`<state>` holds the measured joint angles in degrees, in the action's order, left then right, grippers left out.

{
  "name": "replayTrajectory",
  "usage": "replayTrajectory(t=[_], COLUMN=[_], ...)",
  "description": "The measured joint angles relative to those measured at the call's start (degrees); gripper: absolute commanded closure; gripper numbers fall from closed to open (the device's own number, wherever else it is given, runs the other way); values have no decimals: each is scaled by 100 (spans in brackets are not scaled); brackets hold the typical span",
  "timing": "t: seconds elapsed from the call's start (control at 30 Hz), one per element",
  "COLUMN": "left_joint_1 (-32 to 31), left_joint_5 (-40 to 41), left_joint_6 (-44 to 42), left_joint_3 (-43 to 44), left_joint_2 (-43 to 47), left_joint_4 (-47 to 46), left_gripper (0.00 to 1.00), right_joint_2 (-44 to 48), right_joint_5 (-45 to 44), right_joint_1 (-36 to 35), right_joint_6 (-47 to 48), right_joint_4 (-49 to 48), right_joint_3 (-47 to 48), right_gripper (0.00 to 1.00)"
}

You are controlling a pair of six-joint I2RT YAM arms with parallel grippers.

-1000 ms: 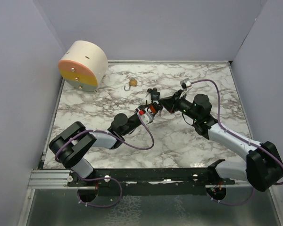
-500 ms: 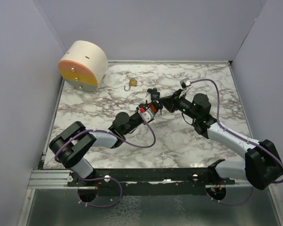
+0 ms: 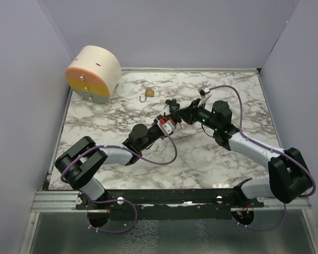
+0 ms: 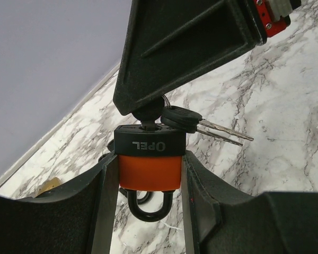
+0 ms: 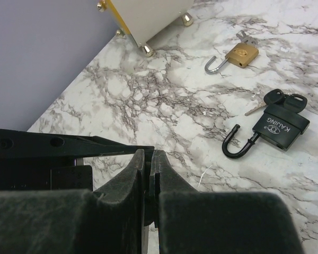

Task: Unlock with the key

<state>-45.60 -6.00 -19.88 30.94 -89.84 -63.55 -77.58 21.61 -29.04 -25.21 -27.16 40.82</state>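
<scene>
Left jaws clamp the orange padlock (image 4: 148, 165); right jaws closed on the key (image 4: 150, 115) in it.

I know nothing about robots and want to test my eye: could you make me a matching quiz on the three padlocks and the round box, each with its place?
Things:
1. orange padlock
2. black padlock
3. brass padlock
4. round box

Places:
a. far left corner of the table
b. clamped in the left gripper, with the key held by the right gripper in it
c. lying open, farther from the box
d. lying open, nearer the box

Pairs: 1-b, 2-c, 3-d, 4-a.
</scene>
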Motion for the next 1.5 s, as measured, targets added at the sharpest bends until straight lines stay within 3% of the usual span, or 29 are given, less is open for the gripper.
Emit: replayTrajectory(t=[0.5,1.1,1.5], left_joint_1=[-133,-76,-15], left_joint_5=[1058,960,1217], left_joint_6=[835,1493,1950], left_joint_3=[616,1113,2017], left_joint_2=[184,669,713], left_joint_4=[824,2551,4562], left_gripper=[100,100,100], right_joint_2=[-157,-422,-964], right_joint_5=[-59,247,660], right_joint_1=[63,105,192], right_joint_6=[50,-20,-136], right_joint_4=[-127,146,837], right_joint_3=[337,693,1384], right_gripper=[99,99,99])
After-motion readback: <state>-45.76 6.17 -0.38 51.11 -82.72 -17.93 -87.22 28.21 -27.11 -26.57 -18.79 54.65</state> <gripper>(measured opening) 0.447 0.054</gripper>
